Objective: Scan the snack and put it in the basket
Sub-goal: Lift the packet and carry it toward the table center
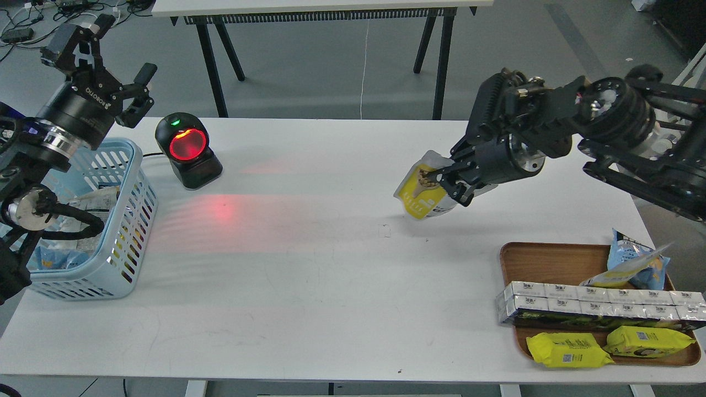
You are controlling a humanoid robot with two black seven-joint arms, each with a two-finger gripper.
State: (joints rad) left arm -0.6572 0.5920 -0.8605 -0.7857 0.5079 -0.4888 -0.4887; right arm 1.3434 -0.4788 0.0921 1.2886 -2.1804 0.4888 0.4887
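The snack, a white and yellow stand-up pouch, hangs tilted above the middle right of the white table. My right gripper is shut on it, holding it from the right in the air. The light blue slotted basket stands at the table's left edge with several packets inside. My left gripper is open and empty, raised above the basket's far side. A black scanner with a glowing red window stands right of the basket and throws red light on the table.
A brown wooden tray at the front right holds a blue-and-yellow bag, a row of white cartons and two flat yellow packets. A second table on black legs stands behind.
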